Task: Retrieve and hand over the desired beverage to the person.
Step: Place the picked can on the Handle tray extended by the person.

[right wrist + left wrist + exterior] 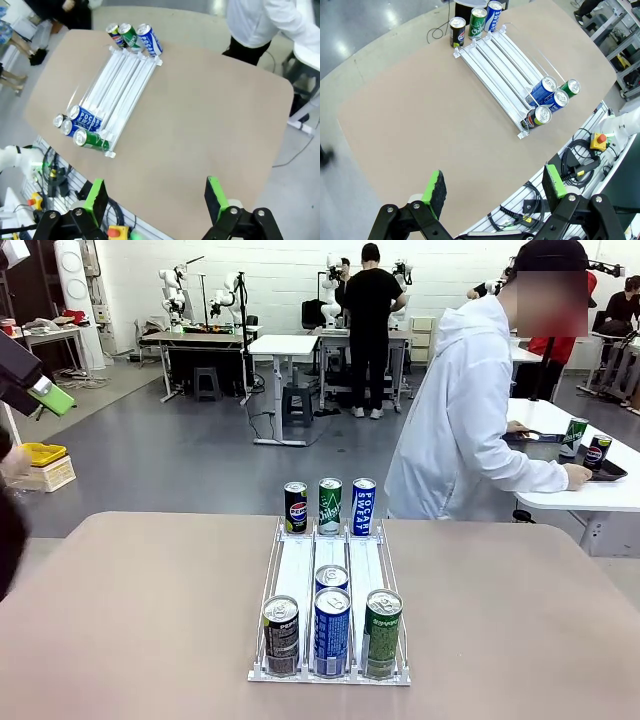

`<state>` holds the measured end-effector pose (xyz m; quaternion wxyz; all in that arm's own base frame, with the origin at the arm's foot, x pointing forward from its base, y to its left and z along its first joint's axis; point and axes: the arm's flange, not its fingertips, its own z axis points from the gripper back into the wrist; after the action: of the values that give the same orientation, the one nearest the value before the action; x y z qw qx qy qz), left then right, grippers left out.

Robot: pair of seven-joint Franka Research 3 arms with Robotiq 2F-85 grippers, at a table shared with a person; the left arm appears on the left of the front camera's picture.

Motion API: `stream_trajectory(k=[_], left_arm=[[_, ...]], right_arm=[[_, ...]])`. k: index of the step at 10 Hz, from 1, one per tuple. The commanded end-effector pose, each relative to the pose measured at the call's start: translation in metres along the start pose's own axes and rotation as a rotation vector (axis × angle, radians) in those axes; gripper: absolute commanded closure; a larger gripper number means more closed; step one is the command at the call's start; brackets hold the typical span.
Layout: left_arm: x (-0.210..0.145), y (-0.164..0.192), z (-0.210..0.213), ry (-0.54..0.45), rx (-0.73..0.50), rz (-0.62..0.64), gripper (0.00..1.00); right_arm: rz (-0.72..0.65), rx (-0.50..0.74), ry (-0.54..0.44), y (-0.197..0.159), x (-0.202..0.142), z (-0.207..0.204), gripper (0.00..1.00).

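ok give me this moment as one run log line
left gripper: open, above table | right gripper: open | white three-lane can rack: seven cans | person in white hooded jacket: turned away

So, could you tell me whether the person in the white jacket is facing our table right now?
No, the person is turned away toward the side table, hands resting on it.

Matt, smooth beige bench [130, 620] across the lower frame, no glare. Glossy white plastic rack [296, 580] at centre, clear side rails catching light. Shiny metal cans [331, 632] with bright printed skins and bare silvery tops. Smooth white synthetic cloth on the person [460, 420] at upper right, softly creased. Polished grey floor [200, 455] behind, faint reflections. Rough-looking green pads on matt black fingers [436, 187] in the left wrist view, lower frame.
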<state>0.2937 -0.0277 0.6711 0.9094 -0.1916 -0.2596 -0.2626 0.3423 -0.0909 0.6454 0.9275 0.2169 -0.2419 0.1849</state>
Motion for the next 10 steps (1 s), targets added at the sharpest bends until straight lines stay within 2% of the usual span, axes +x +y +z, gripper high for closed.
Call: stream_trajectory(k=[1, 10], left_arm=[[0.0009, -0.0012, -0.0013, -0.012, -0.006, 0.005, 0.00], [0.0009, -0.0012, -0.0013, -0.012, -0.006, 0.005, 0.00]], right_arm=[[-0.018, 0.013, -0.003, -0.0084, -0.0042, -0.0010, 0.00], [-0.018, 0.013, -0.003, -0.0084, -0.0042, -0.0010, 0.00]])
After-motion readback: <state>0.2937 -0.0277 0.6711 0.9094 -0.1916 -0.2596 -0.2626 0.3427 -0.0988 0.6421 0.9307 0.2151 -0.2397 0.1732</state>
